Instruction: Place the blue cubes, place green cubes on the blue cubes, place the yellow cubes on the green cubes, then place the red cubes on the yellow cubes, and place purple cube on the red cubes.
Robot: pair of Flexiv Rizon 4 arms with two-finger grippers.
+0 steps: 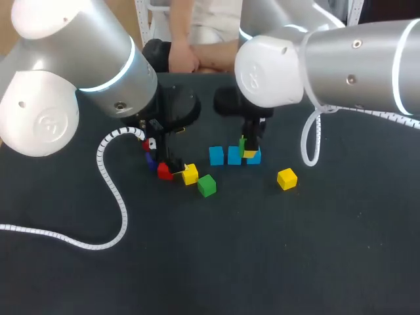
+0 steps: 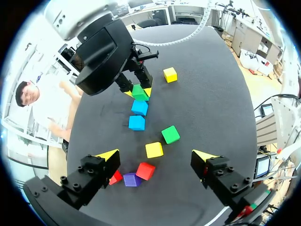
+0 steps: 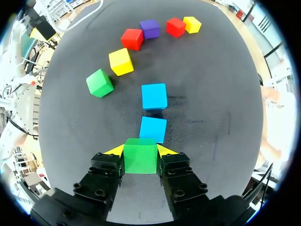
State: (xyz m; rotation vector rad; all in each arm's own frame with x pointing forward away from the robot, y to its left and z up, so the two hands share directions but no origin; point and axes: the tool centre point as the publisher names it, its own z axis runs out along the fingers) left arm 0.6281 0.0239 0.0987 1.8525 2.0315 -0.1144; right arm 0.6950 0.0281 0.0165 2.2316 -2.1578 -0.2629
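Note:
My right gripper (image 3: 140, 153) is shut on a green cube (image 3: 140, 156), held directly above the right end of a row of blue cubes (image 1: 216, 155). Two of them show ahead of its fingers, the near one (image 3: 153, 129) and the far one (image 3: 154, 96). I cannot tell whether the green cube touches anything under it. My left gripper (image 2: 156, 157) hangs open above loose cubes: a yellow one (image 2: 154, 149), a red one (image 2: 145, 171), a purple one (image 2: 131, 179) and a second red one (image 2: 115, 177). Another green cube (image 2: 170, 134) lies just ahead of it.
A lone yellow cube (image 1: 287, 178) lies to the right of the blue row. A white coiled cable (image 1: 111, 190) trails over the table's left half. A person's hand (image 1: 184, 59) rests at the far edge of the table.

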